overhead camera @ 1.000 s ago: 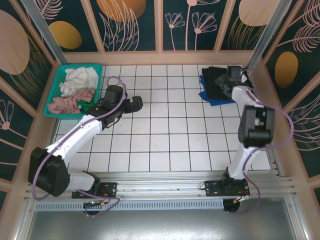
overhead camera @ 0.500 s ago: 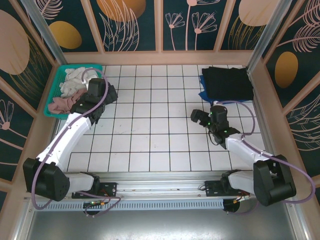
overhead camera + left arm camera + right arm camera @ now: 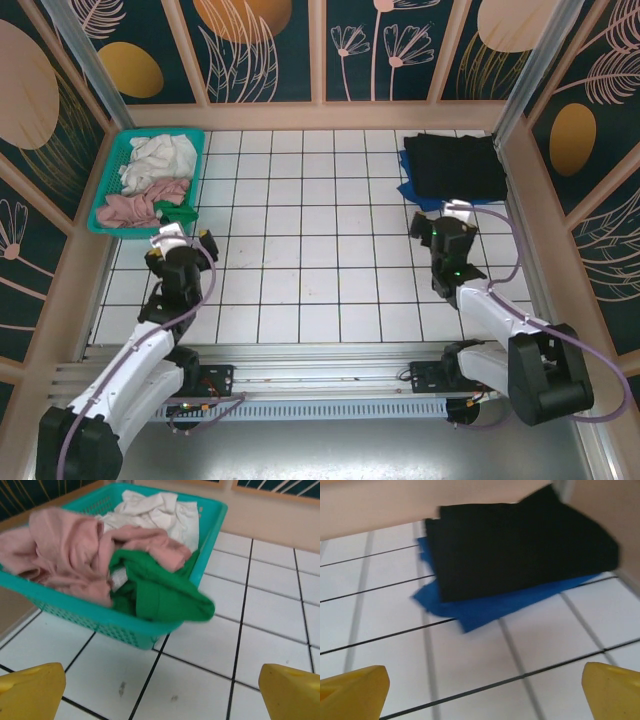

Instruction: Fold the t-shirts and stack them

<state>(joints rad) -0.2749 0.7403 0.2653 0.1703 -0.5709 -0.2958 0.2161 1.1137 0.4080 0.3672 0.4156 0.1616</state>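
Status check, far-end view, task progress.

1. White tiled tabletop [image 3: 320, 260]: mid area carries no cloth.
2. Large plain black folded cotton t-shirt [image 3: 455, 165]: lies flat at approx. 1 o'clock of the table, against the back-right corner. Edges look square; I judge the fold done.
3. Teal plastic mesh basket [image 3: 103, 200]: at 10 o'clock, back-left corner. It holds loose, unfolded cloth.
4. Royal-blue folded t-shirt [image 3: 412, 193]: directly under the black one, touching it, with its edge poking out on the 7 to 9 o'clock side of the stack. Stack of two looks complete, slightly offset.
5. Basket contents: crumpled white garment [image 3: 160, 155] at the back, crumpled pink garment [image 3: 135, 207] nearer, crumpled green garment [image 3: 178, 212] hanging over the rim at the basket's 5 o'clock corner. Whether these are t-shirts I can't tell.
6. Left gripper [image 3: 180, 240]: near the basket's 5 o'clock corner, pointing at it, jaws spread wide, nothing between them.
7. Right gripper [image 3: 428, 224]: just off the stack's 6 o'clock edge, facing it, jaws spread wide, nothing held, clear of the cloth.

Judgement: two shirts folded and stacked; if the basket items count, three pcs are left, green one handiest.
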